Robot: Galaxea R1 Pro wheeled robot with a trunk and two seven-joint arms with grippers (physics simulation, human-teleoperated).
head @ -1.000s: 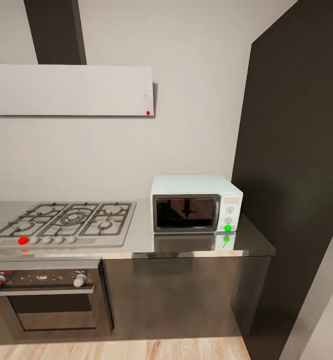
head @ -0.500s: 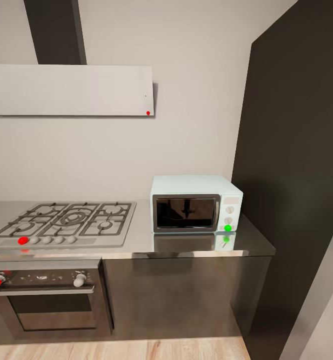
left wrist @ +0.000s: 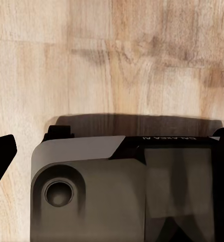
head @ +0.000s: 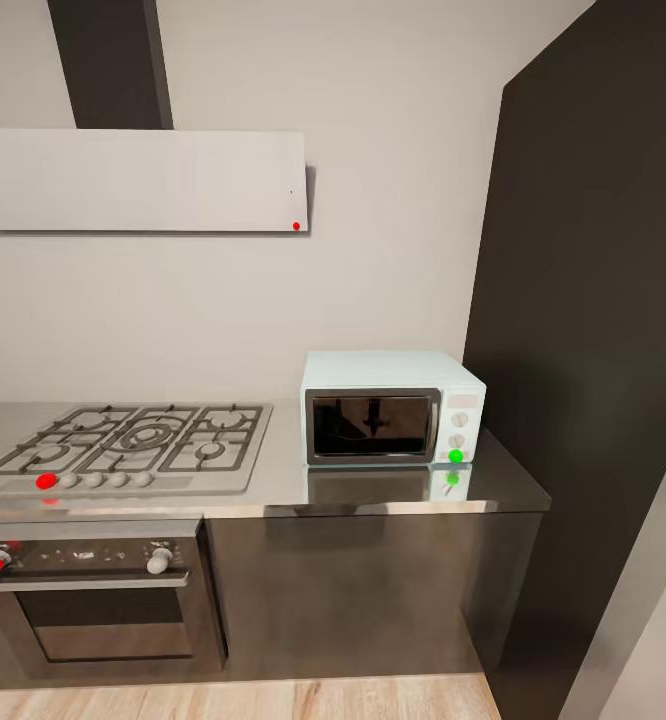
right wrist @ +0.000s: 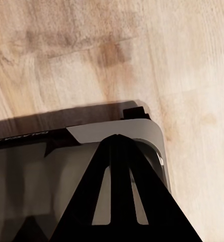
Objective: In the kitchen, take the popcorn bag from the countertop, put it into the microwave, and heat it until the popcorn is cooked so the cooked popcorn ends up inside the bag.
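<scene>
Left to right: steel gas hob (head: 133,445), white microwave (head: 391,406) w/ door shut, green knob lit. Popcorn bag's whereabouts can't tell (maybe behind the dark door glass). Right gripper (right wrist: 117,201) fingers together, over wood floor (right wrist: 182,60); left gripper: can't tell. Step unclear: fits pre-fetch or heating.

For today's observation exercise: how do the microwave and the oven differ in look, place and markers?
The microwave is pale and stands on the countertop; the oven is dark steel, built in below the hob. The microwave carries a green dot by its dials; the oven carries a red one at its left knob. The microwave is smaller. Both have dark glass doors, shut.
</scene>
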